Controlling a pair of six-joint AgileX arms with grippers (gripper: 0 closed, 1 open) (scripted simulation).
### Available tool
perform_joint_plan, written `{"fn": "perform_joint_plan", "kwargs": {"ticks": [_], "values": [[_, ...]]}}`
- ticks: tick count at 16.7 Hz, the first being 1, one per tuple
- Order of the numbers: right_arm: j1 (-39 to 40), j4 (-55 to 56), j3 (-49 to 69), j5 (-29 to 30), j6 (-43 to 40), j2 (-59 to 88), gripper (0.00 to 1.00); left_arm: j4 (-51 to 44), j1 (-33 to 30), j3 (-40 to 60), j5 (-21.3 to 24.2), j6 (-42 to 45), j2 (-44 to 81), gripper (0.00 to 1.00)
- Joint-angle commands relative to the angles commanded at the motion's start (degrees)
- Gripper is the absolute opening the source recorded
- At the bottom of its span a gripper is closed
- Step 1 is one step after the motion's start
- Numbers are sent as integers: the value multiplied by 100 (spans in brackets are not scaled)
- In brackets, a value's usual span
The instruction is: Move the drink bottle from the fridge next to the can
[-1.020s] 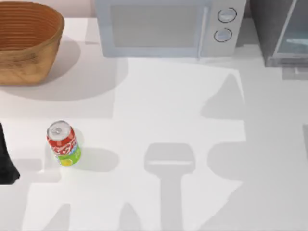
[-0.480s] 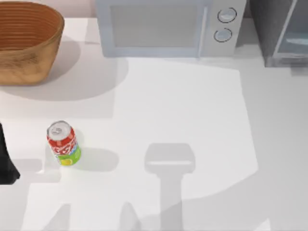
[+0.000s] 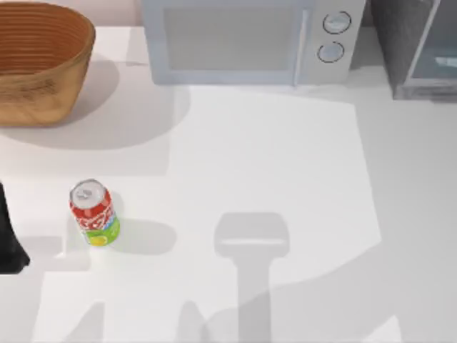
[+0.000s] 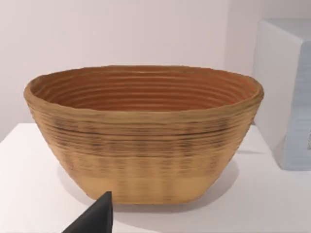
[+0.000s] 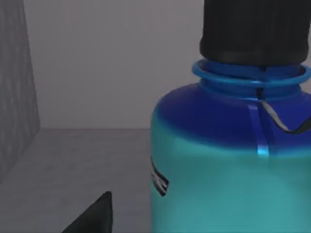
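The bottle (image 5: 228, 165) stands upright inside the grey-walled fridge (image 3: 418, 46), close before the right gripper (image 5: 92, 216), whose one visible fingertip does not tell whether the fingers are spread or pressed together. The can (image 3: 94, 213) stands upright on the table's (image 3: 285, 164) left side, well apart from the fridge at the far right corner. The left gripper (image 4: 95, 218), grip likewise unreadable, faces the basket (image 4: 146, 131) beside the microwave (image 3: 250, 39).

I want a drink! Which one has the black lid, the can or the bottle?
The drink bottle, teal with a blue shoulder, has the black cap. The can on the table has a silver top.
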Motion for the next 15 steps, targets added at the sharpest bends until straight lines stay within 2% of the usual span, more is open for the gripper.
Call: {"fn": "perform_joint_plan", "kwargs": {"ticks": [5,10,15], "values": [[76,-509,989,79,-5,472,100,0,0,0,0,0,0,100],[91,-605,1155,95,-6,551,100,0,0,0,0,0,0,100],[91,-605,1155,95,-6,551,62,0,0,0,0,0,0,100]]}}
